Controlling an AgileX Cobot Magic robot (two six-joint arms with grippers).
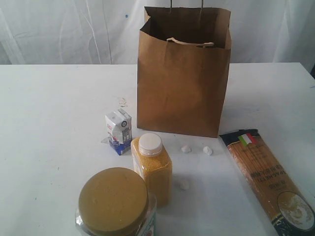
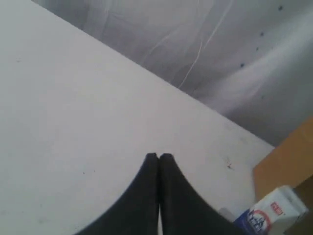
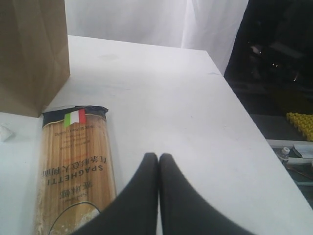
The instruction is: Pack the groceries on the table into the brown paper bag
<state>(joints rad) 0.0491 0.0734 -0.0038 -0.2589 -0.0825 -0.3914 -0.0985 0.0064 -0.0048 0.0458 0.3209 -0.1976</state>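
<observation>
Four groceries sit on the table [image 1: 49,108] around the bag [image 1: 182,93]. The bag stands upright and open-mouthed in front of the curtain [image 1: 64,29], with one twisted handle drooping into its mouth and the other rising behind. What lies inside it cannot be told. The carton [image 1: 118,127] stands near the bag's front left corner, apart from it. The bottle [image 1: 151,167] stands upright in front of the bag, farther from it than the carton and just beside that carton, filled with yellow grains under a white cap. The jar [image 1: 115,204] is farthest from the bag, front left of it. Its wide yellow lid overlaps the bottle's lower side in the exterior view, so whether the two touch cannot be told. The spaghetti [image 1: 268,177] lies flat to the front right of the bag, its dark flag-marked end near the bag's front right corner and its length running away from the bag. Two crumbs [image 1: 186,148] lie just in front of the bag and a third beside the bottle. The left gripper [image 2: 159,156] is over bare table to the left of the bag, jaws pressed together with nothing between them. The right gripper [image 3: 159,156] is over the table to the right of the bag, just beside the spaghetti, jaws likewise clenched and empty.
</observation>
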